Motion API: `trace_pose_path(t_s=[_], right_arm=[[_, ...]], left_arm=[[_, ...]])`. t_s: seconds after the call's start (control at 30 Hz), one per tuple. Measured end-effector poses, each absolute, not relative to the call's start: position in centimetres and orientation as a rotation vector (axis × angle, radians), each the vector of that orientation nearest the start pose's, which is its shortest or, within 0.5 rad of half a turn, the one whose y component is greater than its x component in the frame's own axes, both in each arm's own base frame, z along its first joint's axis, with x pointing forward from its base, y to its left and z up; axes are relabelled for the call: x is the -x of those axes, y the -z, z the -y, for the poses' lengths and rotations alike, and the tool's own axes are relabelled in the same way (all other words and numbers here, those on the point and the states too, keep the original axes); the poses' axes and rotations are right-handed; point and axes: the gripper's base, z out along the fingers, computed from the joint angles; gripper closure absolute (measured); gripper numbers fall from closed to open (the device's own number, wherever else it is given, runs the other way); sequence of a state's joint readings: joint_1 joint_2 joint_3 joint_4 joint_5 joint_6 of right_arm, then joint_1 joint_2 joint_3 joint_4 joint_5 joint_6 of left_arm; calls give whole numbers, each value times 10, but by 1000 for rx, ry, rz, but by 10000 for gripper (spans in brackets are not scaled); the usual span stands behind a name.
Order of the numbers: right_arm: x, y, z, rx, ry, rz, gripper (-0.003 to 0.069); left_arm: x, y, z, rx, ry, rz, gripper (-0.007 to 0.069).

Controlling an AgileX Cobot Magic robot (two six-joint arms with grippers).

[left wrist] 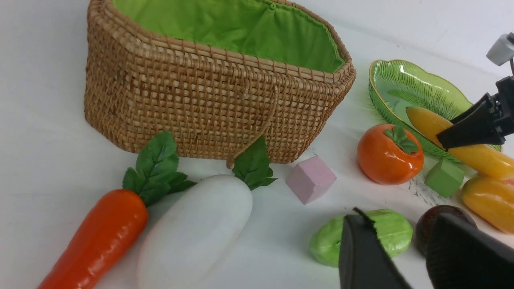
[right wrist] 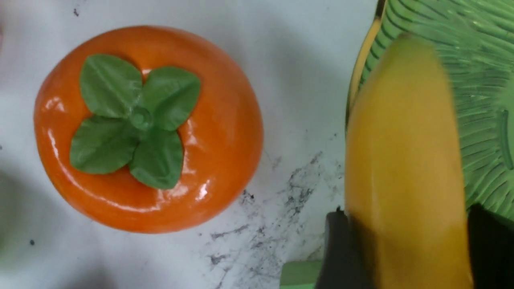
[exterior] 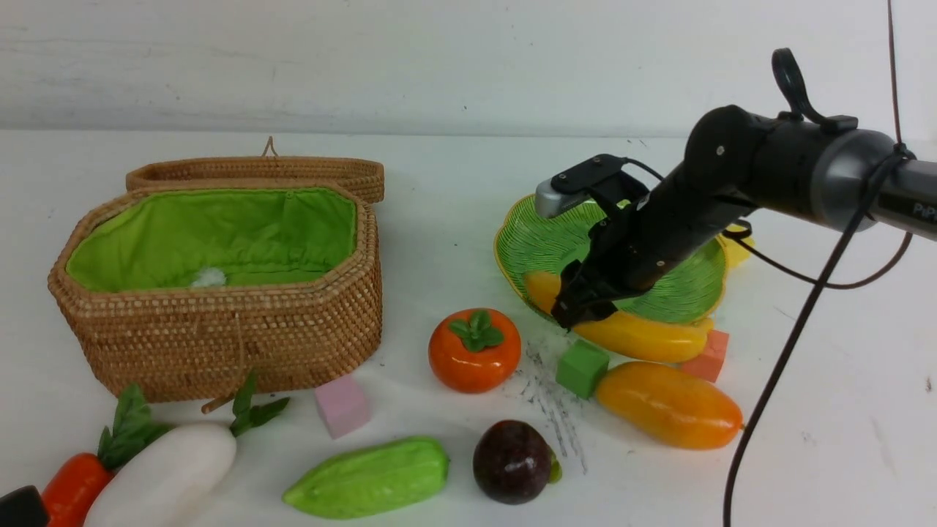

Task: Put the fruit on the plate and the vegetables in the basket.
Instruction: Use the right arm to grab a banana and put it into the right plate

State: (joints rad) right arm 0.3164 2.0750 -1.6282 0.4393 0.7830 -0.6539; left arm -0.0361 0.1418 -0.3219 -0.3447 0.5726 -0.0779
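Note:
The yellow banana [exterior: 644, 333] lies across the front rim of the green plate [exterior: 542, 241], one end over the dish. My right gripper [exterior: 575, 307] straddles it, open, with a thin gap beside one finger. On the table are the persimmon [exterior: 474, 350], mango [exterior: 670, 405], mangosteen [exterior: 512, 461], green gourd [exterior: 370, 477], white radish [exterior: 165, 476] and carrot [exterior: 73, 487]. The wicker basket [exterior: 219, 329] stands open at the left. My left gripper [left wrist: 399, 218] hovers part open and empty near the carrot.
Foam cubes lie about: a pink one [exterior: 342, 405] before the basket, a green one [exterior: 582, 367] and an orange one [exterior: 708, 355] under the banana's side, a yellow one [exterior: 736, 245] behind the plate. The basket's lid [exterior: 256, 172] lies back. A small white tuft [exterior: 208, 277] sits inside.

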Motion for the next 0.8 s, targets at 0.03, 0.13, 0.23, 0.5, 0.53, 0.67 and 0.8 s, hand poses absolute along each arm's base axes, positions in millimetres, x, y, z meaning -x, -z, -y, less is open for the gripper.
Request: trace_pose_path(t_s=[0.03, 0.13, 0.23, 0.5, 0.53, 0.67, 0.8], right_arm=[[-421, -207, -167, 933, -407, -2470, 202], [-419, -206, -168, 936, -434, -2488, 141], [-417, -206, -168, 946, -445, -2503, 116], [-415, -205, -168, 960, -458, -2522, 112], [-415, -205, -168, 960, -458, -2522, 112], [-415, -205, -168, 960, -458, -2522, 112], [-415, -205, -168, 960, -458, -2522, 112]], left_arm=[[-47, -264, 18, 183, 453, -1859, 386], [-47, -264, 18, 183, 453, -1859, 386], [-47, -264, 18, 183, 453, -1859, 386], [-47, -264, 18, 183, 453, -1859, 386], [-47, -264, 18, 183, 453, -1859, 386], [-47, -264, 18, 183, 453, -1859, 386], [-47, -264, 18, 183, 453, -1859, 386]])
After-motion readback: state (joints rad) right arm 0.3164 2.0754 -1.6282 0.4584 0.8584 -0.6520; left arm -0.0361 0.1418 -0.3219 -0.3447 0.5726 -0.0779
